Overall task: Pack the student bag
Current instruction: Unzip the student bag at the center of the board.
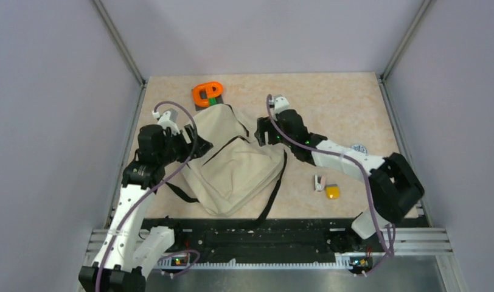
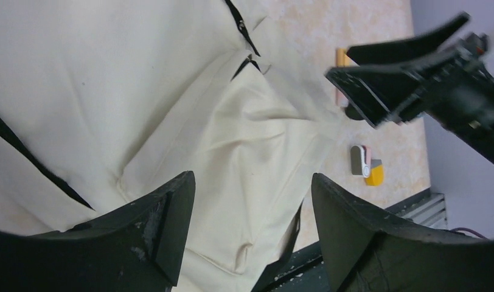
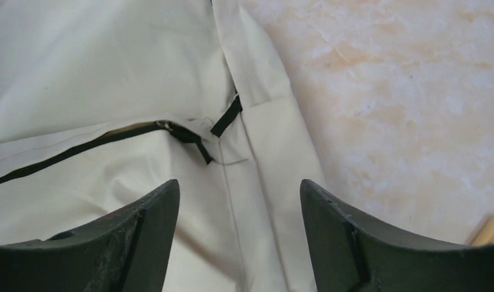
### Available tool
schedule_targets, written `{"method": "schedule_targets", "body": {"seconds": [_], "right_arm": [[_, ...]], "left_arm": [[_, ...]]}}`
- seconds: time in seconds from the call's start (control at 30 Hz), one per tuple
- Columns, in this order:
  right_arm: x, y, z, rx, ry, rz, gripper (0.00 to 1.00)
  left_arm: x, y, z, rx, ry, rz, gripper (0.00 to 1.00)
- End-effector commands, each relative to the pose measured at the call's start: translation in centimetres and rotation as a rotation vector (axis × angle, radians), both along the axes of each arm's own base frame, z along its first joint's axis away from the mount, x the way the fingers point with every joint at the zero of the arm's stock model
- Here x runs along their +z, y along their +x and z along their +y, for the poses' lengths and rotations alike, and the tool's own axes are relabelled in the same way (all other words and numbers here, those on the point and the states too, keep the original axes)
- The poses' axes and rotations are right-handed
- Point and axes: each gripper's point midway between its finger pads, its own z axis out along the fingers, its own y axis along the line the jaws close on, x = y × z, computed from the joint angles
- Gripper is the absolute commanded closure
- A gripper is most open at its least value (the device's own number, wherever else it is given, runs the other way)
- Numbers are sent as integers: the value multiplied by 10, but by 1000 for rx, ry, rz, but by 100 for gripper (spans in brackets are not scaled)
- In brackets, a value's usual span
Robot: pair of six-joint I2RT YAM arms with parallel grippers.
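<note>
Right gripper (image 3: 238,194) is wide open, holding nothing, hanging right over where the black zipper (image 3: 111,135) ends in a little pull tab (image 3: 199,146). Left gripper (image 2: 252,194) is open and empty too, over the opposite side of the student bag (image 1: 232,164), which lies flat and crumpled mid-table, closer to the left arm. Looks to me like the job right now is getting it unzipped. I'd pinch just the tab, not a wad of cloth, and have the left claw pin the fabric, since that floppy khaki canvas will probably drag along. The table (image 1: 330,103) is smooth and marbled. The hard orange plastic thing (image 1: 208,93) sits touching the bag's far edge, and a small yellow piece (image 1: 333,192) sits off to the right.
</note>
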Motion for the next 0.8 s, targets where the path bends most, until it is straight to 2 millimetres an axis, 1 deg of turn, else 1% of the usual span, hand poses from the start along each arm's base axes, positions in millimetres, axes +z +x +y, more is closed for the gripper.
{"method": "schedule_targets", "body": {"seconds": [0.0,0.03,0.07,0.1,0.17,0.23,0.33,0.4,0.43,0.5,0.57,0.63,0.7,0.73,0.77], "right_arm": [[4,-38,-19,-89,166,102,26],[1,-46,-22,-95,199,118,25],[-7,-56,-27,-106,220,138,24],[-11,-63,-31,-115,247,144,24],[-25,-78,-38,-128,281,168,24],[-41,-87,-42,-138,290,202,24],[-56,-92,-37,-128,310,241,24],[-59,-90,-29,-112,335,247,24],[-58,-88,-26,-103,346,240,27],[-53,-78,-19,-97,353,208,39],[-54,-63,-19,-112,297,166,56],[-57,-45,-21,-125,234,137,76],[-60,-26,-24,-127,188,111,91],[-61,-14,-27,-126,173,100,98],[-63,-5,-27,-109,161,92,100]], "left_arm": [[10,17,11,-26,150,-8,25],[12,22,12,-23,170,-13,25],[11,26,14,-25,191,-17,24],[8,31,15,-21,210,-9,25],[-3,38,17,-8,256,14,27],[-14,44,14,-14,284,33,28],[-22,51,4,-41,305,39,27],[-23,56,-5,-69,319,41,27],[-23,58,-9,-79,330,39,26],[-25,62,-16,-113,348,41,25],[-33,63,-22,-158,363,69,24],[-49,60,-26,-201,381,129,24],[-64,58,-28,-231,406,171,23],[-71,58,-28,-238,419,187,23],[-75,58,-28,-244,431,200,23]]}}
